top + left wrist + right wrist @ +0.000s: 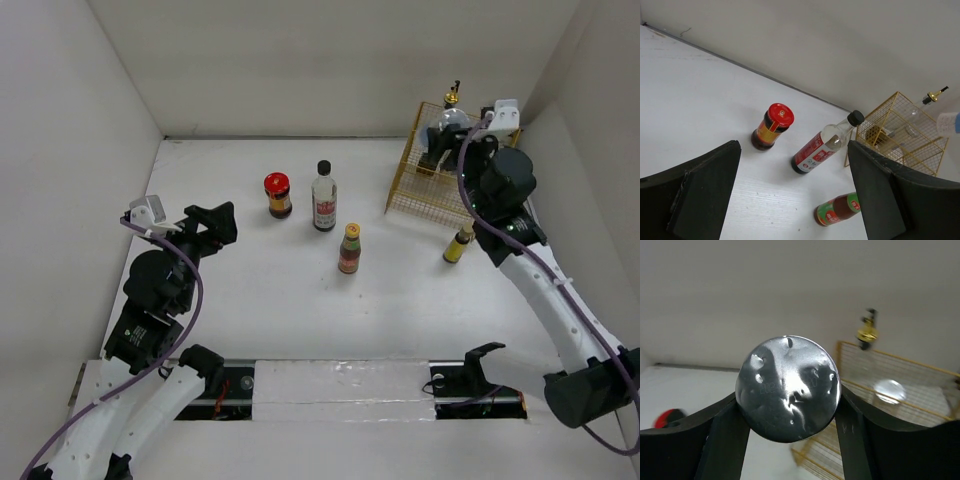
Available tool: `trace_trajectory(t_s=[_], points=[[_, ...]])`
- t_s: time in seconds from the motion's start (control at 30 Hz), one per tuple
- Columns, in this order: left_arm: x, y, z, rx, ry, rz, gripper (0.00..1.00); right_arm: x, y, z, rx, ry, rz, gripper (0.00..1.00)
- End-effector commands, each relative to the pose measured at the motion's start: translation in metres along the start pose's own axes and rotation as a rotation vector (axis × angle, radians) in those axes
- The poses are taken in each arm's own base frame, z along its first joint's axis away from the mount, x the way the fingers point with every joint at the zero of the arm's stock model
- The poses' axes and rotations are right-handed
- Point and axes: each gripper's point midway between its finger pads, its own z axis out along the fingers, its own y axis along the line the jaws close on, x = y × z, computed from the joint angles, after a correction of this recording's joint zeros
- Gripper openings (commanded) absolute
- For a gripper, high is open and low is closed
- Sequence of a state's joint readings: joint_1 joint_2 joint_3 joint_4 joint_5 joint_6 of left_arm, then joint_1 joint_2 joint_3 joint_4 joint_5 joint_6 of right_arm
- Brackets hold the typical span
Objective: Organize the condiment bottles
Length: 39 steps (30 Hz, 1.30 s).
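Note:
My right gripper (441, 148) is shut on a silver-lidded jar (449, 124) and holds it over the yellow wire rack (412, 190). In the right wrist view the round silver lid (788, 387) sits between the gripper's (790, 404) two fingers. A gold-spout clear bottle (453, 99) stands at the rack's back and also shows in the right wrist view (867, 330). On the table stand a red-lidded jar (277, 194), a tall black-capped clear bottle (324, 197) and two yellow-capped brown bottles (349, 249) (459, 244). My left gripper (215, 222) is open and empty, left of the red-lidded jar (772, 126).
The rack stands in the far right corner against the white walls. A shiny round object (889, 390) lies inside it; I cannot tell what it is. One brown bottle stands just in front of the rack, beside my right arm (520, 250).

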<state>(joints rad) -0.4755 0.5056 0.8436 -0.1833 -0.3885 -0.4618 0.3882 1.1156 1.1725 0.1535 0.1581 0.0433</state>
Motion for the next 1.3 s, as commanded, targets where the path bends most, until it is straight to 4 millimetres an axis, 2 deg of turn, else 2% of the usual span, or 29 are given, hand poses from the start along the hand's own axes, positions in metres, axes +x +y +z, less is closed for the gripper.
trace_trajectory(t_s=[0.0,0.03,0.07,0.13,0.17,0.2,0.27,0.3,0.33,0.37,0.47,0.67,0.7,0.77,0.9,0.93,0.97,1.03,1.27], points=[[-0.007,-0.007,0.001,0.027,-0.027,-0.015,0.84,-0.002,-0.065,0.003,0.202,-0.022,0.049,0.54],[-0.007,-0.007,0.001,0.027,-0.027,-0.015,0.84,-0.007,-0.093,0.004,0.262,-0.034,0.034,0.54],[-0.007,-0.007,0.001,0.027,-0.027,-0.015,0.84,-0.016,-0.104,0.005,0.292,-0.053,0.041,0.52],[-0.007,-0.007,0.001,0.027,-0.027,-0.015,0.84,-0.013,-0.123,0.018,0.308,-0.041,0.04,0.51],[-0.007,-0.007,0.001,0.027,-0.027,-0.015,0.84,-0.017,-0.144,0.019,0.349,-0.048,0.037,0.51],[-0.007,-0.007,0.001,0.027,-0.027,-0.015,0.84,-0.021,-0.153,0.03,0.35,-0.051,0.033,0.51],[-0.007,-0.007,0.001,0.027,-0.027,-0.015,0.84,-0.024,-0.169,0.039,0.353,-0.042,0.032,0.51],[-0.007,-0.007,0.001,0.027,-0.027,-0.015,0.84,-0.036,-0.173,0.043,0.36,-0.066,0.028,0.51],[-0.007,-0.006,0.001,0.027,-0.027,-0.006,0.84,-0.023,-0.18,0.053,0.361,-0.031,0.03,0.51],[-0.007,-0.006,0.001,0.027,-0.027,-0.006,0.84,-0.022,-0.19,0.059,0.371,-0.027,0.027,0.51],[-0.007,-0.006,0.001,0.027,-0.027,-0.006,0.84,-0.017,-0.195,0.064,0.364,-0.012,0.027,0.51],[-0.005,-0.006,0.004,0.022,-0.018,-0.001,0.84,-0.009,-0.22,0.079,0.399,0.008,0.006,0.51],[-0.003,-0.006,0.005,0.018,-0.011,0.003,0.84,-0.003,-0.224,0.079,0.412,0.027,-0.004,0.51],[-0.003,-0.006,0.006,0.018,-0.011,0.003,0.84,-0.003,-0.228,0.078,0.421,0.026,-0.005,0.51],[0.0,-0.005,0.007,0.013,-0.004,0.006,0.84,0.016,-0.233,0.08,0.427,0.063,0.001,0.51],[0.0,-0.005,0.007,0.013,-0.004,0.006,0.84,0.028,-0.235,0.081,0.431,0.086,0.004,0.51],[0.002,-0.005,0.009,0.009,0.003,0.01,0.84,0.028,-0.235,0.081,0.431,0.086,0.004,0.51],[0.002,-0.005,0.009,0.009,0.003,0.01,0.84,0.048,-0.238,0.079,0.438,0.126,0.011,0.51],[0.003,-0.006,0.009,0.017,0.008,0.01,0.84,0.102,-0.247,0.087,0.436,0.226,0.039,0.52]])
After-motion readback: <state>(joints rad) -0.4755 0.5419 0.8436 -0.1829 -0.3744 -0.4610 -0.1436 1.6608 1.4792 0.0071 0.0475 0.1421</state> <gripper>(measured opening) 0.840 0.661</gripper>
